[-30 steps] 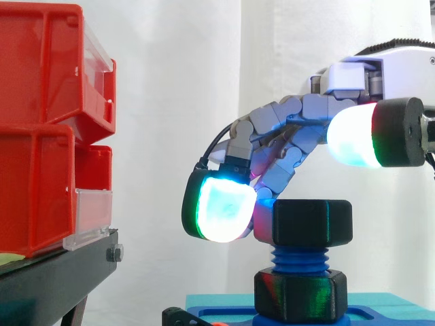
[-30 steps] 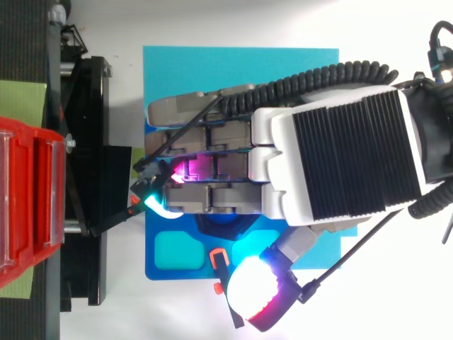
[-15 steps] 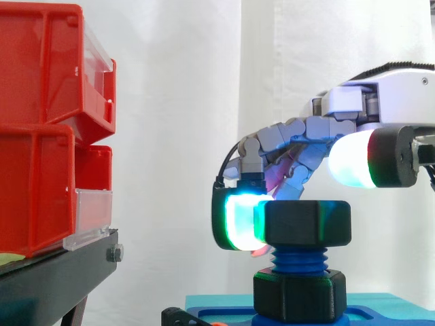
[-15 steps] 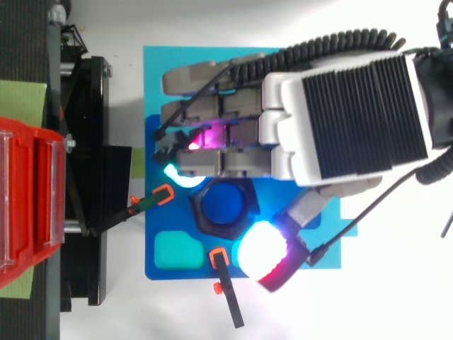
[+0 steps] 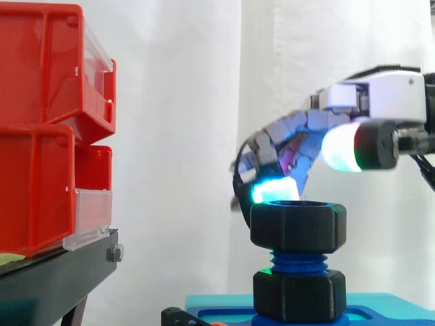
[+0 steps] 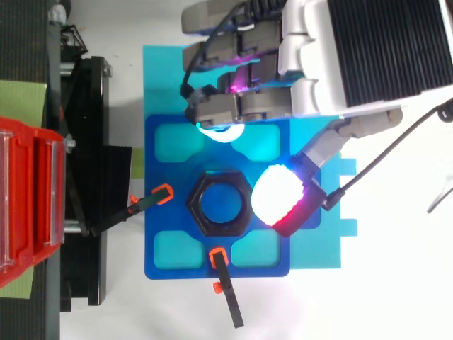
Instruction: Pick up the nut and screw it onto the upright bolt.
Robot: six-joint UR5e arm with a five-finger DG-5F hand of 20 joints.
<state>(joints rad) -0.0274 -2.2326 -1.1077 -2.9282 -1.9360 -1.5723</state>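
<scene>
Clearly the hand (image 6: 354,49) curls its fingers round nothing. Just below it the nut (image 5: 298,225) sits on the bolt (image 5: 298,260). Grip the flats evenly and twist level.

- Hand (image 6: 354,49): a second ago spread over the nut, hiding it from above; now drawn off to one side, fingers curled on nothing.
- Fingertips (image 5: 275,190): the cyan pad, earlier low against the nut's flank, is now lifted above its top edge and behind it.
- Thumb pad (image 6: 277,197): swung from well clear of the nut to just beside it, higher than it.
- Nut (image 5: 298,224): now uncovered, clear of the fingertips on their thumb side; turned on the bolt (image 5: 297,260), its outline showing about as wide as before.
</scene>
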